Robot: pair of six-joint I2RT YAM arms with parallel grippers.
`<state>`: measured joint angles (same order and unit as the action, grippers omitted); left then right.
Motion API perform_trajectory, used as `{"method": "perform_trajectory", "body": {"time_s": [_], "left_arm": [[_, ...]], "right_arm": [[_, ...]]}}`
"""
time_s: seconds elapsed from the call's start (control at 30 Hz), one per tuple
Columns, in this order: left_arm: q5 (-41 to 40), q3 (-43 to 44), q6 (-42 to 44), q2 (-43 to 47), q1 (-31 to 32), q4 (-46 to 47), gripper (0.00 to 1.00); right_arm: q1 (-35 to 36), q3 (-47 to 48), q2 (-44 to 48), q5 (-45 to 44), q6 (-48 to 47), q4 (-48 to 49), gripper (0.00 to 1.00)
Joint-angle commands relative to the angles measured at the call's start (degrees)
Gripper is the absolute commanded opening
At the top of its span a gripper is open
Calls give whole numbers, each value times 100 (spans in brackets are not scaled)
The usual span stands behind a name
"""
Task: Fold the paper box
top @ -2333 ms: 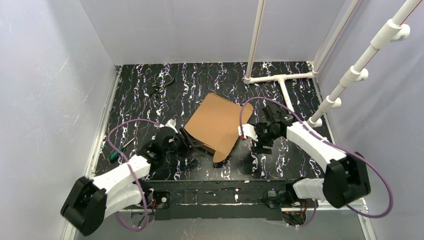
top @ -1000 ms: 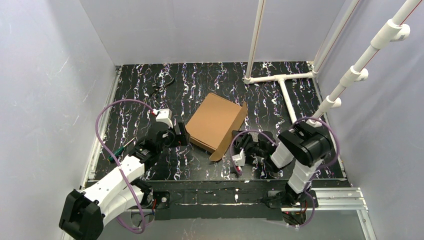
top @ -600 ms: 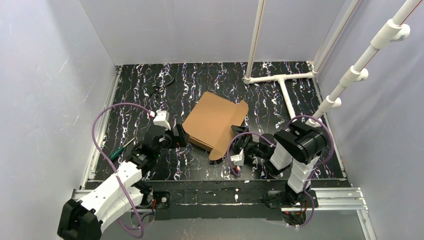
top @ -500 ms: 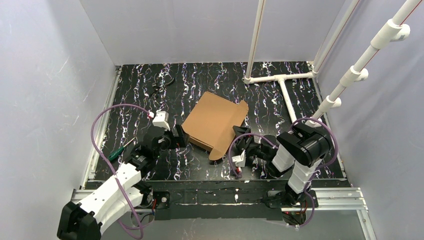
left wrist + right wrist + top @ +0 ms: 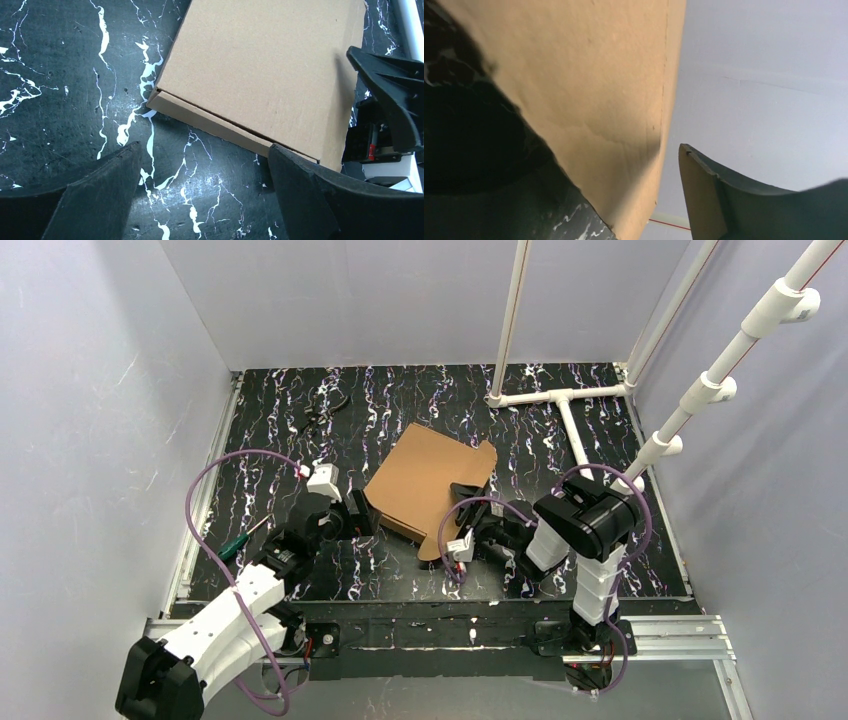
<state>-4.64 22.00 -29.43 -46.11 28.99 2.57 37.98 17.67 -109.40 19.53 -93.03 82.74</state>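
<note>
Top external view: the plain brown cardboard mailer box [image 5: 425, 480] lies askew in the middle of the black marbled table [image 5: 280, 430], about where it lay half a second ago. The right gripper [image 5: 466, 502] has pushed in from the box's 4 o'clock and now reaches its right-hand flap. Its jaws are spread. The right wrist view shows the flap's edge between them, with a gap to one finger [image 5: 724, 200]. The left gripper [image 5: 358, 513] sits at the box's 8 o'clock, now almost still, its jaws wide apart. It is just short of the near corner and not touching it.
</note>
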Motion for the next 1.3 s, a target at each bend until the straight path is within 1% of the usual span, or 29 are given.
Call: {"method": "perform_trajectory", "body": {"time_s": [0.0, 0.1, 0.3, 0.4, 0.57, 0.63, 0.8, 0.87, 1.0, 1.07, 1.1, 1.17, 1.27], "left_arm": [[8, -123, -44, 131, -21, -5, 95], [38, -98, -54, 124, -34, 18, 95], [73, -88, -98, 123, -34, -39, 95], [134, -193, -248, 194, -34, 25, 95], [149, -252, -443, 502, -32, -117, 95], [132, -293, -570, 714, -33, -198, 95], [90, -554, -1197, 1062, -43, -224, 96], [105, -704, -1580, 1130, -38, -178, 98], [-21, -903, -2551, 1133, -49, -58, 98], [-255, -893, -3339, 1095, -47, -301, 98], [-291, -868, -3598, 1046, -59, -404, 98], [-241, -734, -3840, 916, -60, -468, 98], [-127, -450, -3988, 720, -60, -610, 98]], "right_arm": [[133, 16, -135, -127, 358, 1976, 77], [156, -38, -23, -88, 410, 1981, 63], [192, -173, 118, -63, 407, 1975, 44], [210, -179, 179, -101, 445, 1975, 31], [244, -186, 362, -197, 653, 1968, 12], [252, -188, 435, -249, 797, 1965, 1], [263, -185, 619, -423, 1133, 1786, 1], [272, -165, 787, -493, 1295, 1546, 1], [280, -128, 1184, -513, 1392, 935, 1], [289, -147, 1259, -425, 1140, 718, 1], [289, -164, 1251, -383, 991, 693, 1], [306, -142, 1207, -471, 1193, 846, 1], [309, -59, 1336, -541, 1170, 366, 1]]}}
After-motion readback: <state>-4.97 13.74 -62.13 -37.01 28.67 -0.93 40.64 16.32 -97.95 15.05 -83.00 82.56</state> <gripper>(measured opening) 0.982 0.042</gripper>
